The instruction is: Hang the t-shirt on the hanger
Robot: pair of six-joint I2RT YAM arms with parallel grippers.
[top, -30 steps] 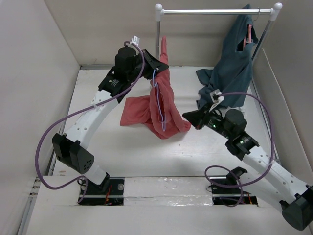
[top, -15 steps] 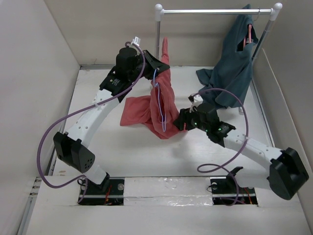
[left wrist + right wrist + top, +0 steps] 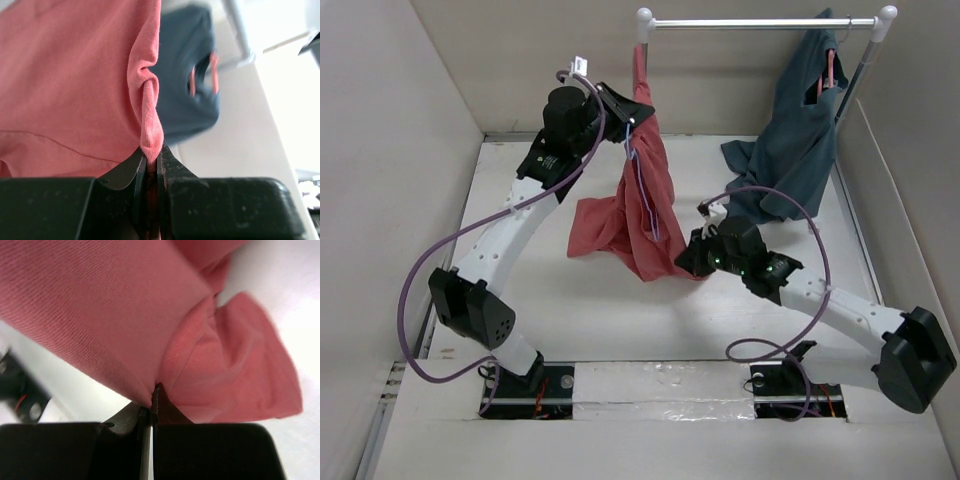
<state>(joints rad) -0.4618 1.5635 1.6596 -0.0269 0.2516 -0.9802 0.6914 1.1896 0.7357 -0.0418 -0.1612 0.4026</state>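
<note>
Left pincer (image 3: 629, 120): raised high at the far left-centre of the counter (image 3: 570, 310); jaws pressed nearly together on a rolled edge of the t-shirt (image 3: 618, 225). In the left wrist view the pincer (image 3: 150, 156) has that roll of coral-red cloth (image 3: 65, 90) running straight down between its two fingers.
Right pincer (image 3: 684, 262): low over the counter, at the right-hand lower corner of the cloth; jaws closed together. In the right wrist view the pincer (image 3: 153, 392) has a fold of the red fabric (image 3: 100, 305) caught at its tips.
T-shirt: hangs from the left pincer as a long, narrow drape in front of the left post of the rail. Its lower part spreads in a crumpled heap on the counter, between the two arms.
Hanger (image 3: 645, 195): thin pale-blue wire lying against the front of the hanging cloth, running from just under the left pincer down toward the heap. Whether the wire passes inside the garment cannot be told from above. Its hook is too small to make out clearly.
Rail (image 3: 760, 22): white bar on two posts along the back wall.
Teal garment (image 3: 800, 120): draped from the right end of the rail, on a pink hanger (image 3: 832, 70). Its hem reaches the counter, just behind the right arm. It appears blurred in the background of the left wrist view (image 3: 185, 100).
</note>
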